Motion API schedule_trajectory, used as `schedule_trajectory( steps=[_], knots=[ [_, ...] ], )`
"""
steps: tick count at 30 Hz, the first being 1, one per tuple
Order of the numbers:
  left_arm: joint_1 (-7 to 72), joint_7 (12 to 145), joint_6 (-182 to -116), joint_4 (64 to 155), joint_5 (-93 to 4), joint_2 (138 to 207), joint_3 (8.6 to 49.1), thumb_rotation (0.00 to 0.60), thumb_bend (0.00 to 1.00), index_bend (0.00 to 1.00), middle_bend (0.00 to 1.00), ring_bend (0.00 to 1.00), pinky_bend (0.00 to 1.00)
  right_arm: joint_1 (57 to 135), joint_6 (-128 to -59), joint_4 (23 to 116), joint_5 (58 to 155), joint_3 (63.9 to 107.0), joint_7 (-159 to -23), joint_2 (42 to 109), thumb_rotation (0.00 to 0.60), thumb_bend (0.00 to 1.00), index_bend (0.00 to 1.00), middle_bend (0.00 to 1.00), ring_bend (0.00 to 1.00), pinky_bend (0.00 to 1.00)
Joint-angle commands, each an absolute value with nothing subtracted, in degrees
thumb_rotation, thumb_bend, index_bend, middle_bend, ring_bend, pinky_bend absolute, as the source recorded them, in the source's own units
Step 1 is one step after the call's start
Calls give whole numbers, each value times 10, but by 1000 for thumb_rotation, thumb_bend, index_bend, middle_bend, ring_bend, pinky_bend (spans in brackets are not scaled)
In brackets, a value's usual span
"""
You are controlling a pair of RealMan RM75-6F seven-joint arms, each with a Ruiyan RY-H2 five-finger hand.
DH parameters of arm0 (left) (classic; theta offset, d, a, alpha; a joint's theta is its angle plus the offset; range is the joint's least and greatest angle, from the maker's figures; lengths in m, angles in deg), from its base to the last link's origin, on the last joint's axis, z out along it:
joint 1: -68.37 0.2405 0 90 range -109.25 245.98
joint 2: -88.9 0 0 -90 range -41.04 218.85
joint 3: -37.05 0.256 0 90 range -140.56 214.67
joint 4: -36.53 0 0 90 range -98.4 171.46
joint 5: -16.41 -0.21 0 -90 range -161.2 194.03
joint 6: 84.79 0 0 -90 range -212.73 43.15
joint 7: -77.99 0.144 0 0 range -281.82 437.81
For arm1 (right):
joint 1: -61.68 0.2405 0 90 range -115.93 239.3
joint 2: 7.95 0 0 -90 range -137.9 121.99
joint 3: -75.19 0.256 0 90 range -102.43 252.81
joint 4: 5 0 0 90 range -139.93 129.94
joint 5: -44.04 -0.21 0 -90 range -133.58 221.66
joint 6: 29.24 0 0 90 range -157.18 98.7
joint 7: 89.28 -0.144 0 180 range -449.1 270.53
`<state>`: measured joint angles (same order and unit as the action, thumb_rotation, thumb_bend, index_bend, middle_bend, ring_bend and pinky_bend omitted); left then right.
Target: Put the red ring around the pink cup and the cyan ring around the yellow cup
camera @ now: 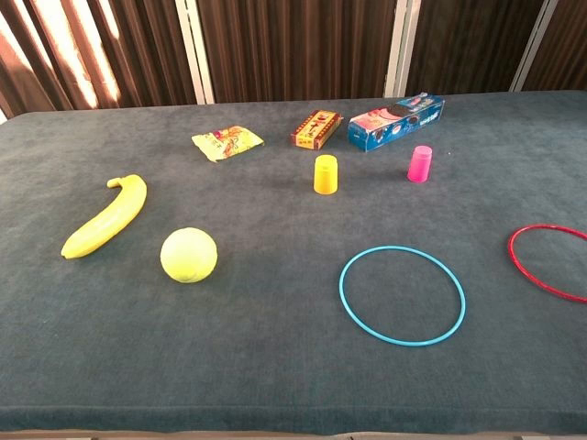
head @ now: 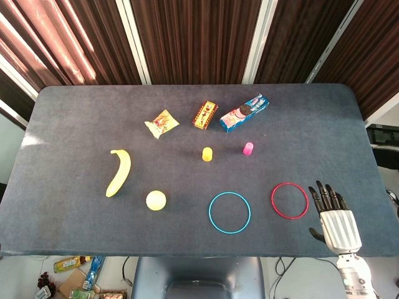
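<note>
The red ring [head: 289,200] lies flat on the bench, a thin hoop with nothing inside it, near the front right. The cyan ring [head: 229,212] lies flat just left of it, apart from it, also with bare bench inside. The pink cup [head: 248,147] stands mouth down behind them, small and bright. The yellow cup [head: 207,154] stands mouth down left of the pink one, apart from it

Rings: we see the cyan ring [head: 229,212] left of the red ring [head: 289,200]
Cups: behind them, yellow cup [head: 207,154] left of pink cup [head: 248,147]
</note>
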<state>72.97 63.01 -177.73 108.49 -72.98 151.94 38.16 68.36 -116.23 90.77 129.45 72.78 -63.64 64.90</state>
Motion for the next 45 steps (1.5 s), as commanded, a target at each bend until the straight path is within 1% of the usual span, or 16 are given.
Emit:
schedule_trajectory(
  steps=[1,7,9,11,12,13,14,15,16,19,21,23,27,32,36,45],
  knots=[
    [733,643,-1780,1079,-722,1521,378,600,422,20,0,0,138,683,-1158,907,1294,730,-637,651,600,19,0,21,0,277],
    [740,634,-1765,1068,-694,1516,371,600,425,6,0,0,136,680,-1145,917,1287,733,-627,645,600,19,0,21,0,303],
    [740,629,-1764,1065,-690,1515,369,600,424,6,0,0,136,680,-1141,920,1286,733,-623,643,600,19,5,27,12,355],
    [741,623,-1764,1063,-691,1515,370,600,425,7,0,0,137,680,-1134,921,1286,731,-621,643,600,20,40,96,84,457],
    [741,621,-1764,1061,-694,1515,372,600,426,7,0,0,137,681,-1131,920,1287,730,-619,643,600,19,84,187,185,546],
    [741,619,-1763,1059,-696,1515,373,600,426,8,0,0,137,681,-1126,920,1287,728,-619,643,600,20,133,302,324,650],
    [741,618,-1762,1058,-698,1516,375,600,426,10,0,0,137,683,-1118,921,1286,727,-621,643,600,20,167,382,428,720],
    [741,618,-1759,1057,-699,1516,377,600,425,12,0,0,137,686,-1105,923,1283,724,-627,641,600,20,223,494,576,818],
    [741,618,-1758,1056,-699,1516,377,600,424,16,0,0,138,690,-1092,924,1280,723,-633,638,600,20,281,590,690,899],
    [740,617,-1751,1057,-699,1517,379,600,421,20,0,0,140,704,-1046,933,1260,721,-650,627,600,38,409,769,860,998],
    [739,616,-1750,1058,-700,1517,380,600,421,21,0,0,141,711,-1027,935,1248,722,-653,623,600,79,443,820,909,1000],
    [739,616,-1750,1058,-701,1517,380,600,420,21,0,0,142,712,-1024,935,1245,723,-653,622,600,113,453,841,929,1000],
    [739,613,-1743,1058,-697,1518,380,600,415,25,0,0,143,733,-983,920,1209,739,-647,633,600,313,463,892,980,1000],
    [739,609,-1739,1057,-694,1519,380,600,413,27,0,0,146,750,-947,911,1169,748,-634,641,600,423,454,903,991,1000],
    [739,606,-1737,1055,-695,1520,380,600,413,31,0,0,147,758,-938,893,1149,755,-624,658,600,474,471,913,999,1000],
    [739,601,-1734,1053,-695,1520,381,600,414,37,0,0,148,767,-927,867,1145,753,-632,680,600,505,513,916,1000,1000]
  ],
)
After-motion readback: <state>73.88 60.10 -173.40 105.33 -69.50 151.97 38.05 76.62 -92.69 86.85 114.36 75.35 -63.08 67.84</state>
